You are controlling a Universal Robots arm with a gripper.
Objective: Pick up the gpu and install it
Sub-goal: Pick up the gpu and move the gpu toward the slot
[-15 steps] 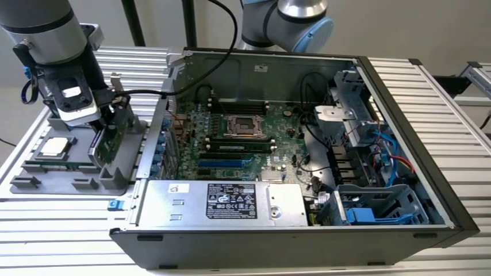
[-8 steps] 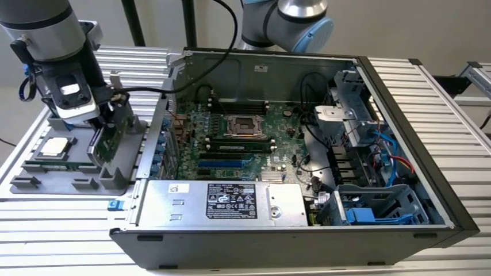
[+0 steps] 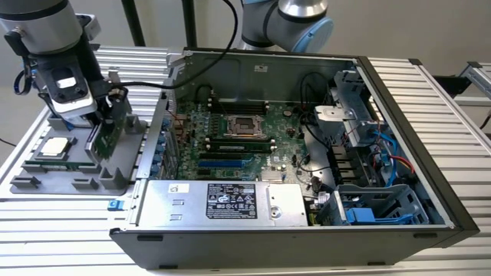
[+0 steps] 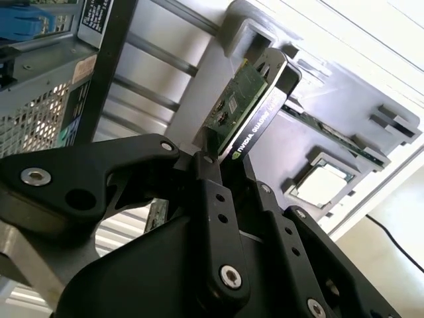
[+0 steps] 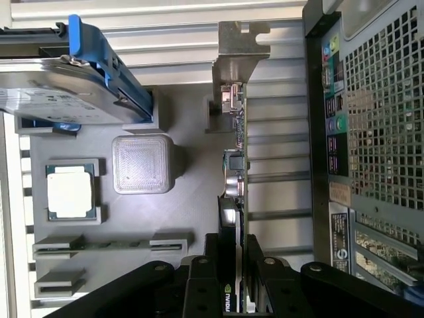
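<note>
The gripper point(image 5: 235, 255) holds the gpu point(image 5: 233, 165) tight by one edge. A gray tray point(image 5: 185, 205) lies below the gripper, and the computer case point(image 5: 371, 132) stands just beside it.

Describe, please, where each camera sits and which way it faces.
Exterior view: off the arm, raised, looking down into the open computer case, with the grey tray at the exterior view's left; the arm shows.
First wrist view: on the wrist, looking along the end effector at the gpu edge-on; its black fingers show.
Second wrist view: on the wrist, looking obliquely at the gpu's circuit-board side; the finger linkage shows.
Shared: both wrist views show the end effector closed on the gpu at the tray, and the processor chip.
</note>
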